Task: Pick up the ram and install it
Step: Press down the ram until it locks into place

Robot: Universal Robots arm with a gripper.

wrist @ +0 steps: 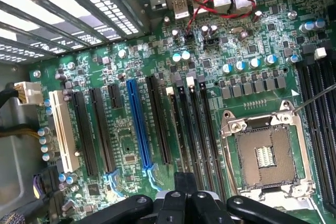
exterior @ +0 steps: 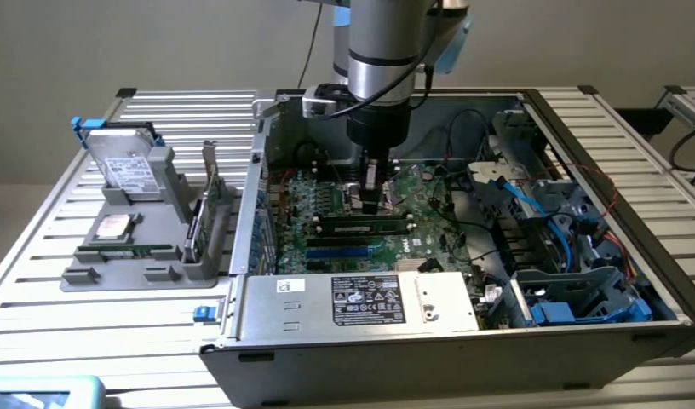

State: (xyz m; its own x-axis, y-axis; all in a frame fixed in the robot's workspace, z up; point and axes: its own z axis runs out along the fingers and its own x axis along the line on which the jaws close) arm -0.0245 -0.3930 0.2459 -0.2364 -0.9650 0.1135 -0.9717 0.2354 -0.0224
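RAM stick point(exterior: 367, 227) lies seated in a motherboard point(exterior: 422, 192) slot at centre frame, the shut tool point(exterior: 374, 204) (holding nothing visible) just above; press straight down, evenly, I'd judge.

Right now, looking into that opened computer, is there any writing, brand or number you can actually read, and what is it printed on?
Only the DELL logo on the motherboard can be read for certain.
Label on the silver power supply: rows of print and symbols, too small to read.
Small white sticker beside it: blurred.
Label on the hard drive in the grey holder: blurred.
Markings on the motherboard: white DELL logo; other lettering too small to read.
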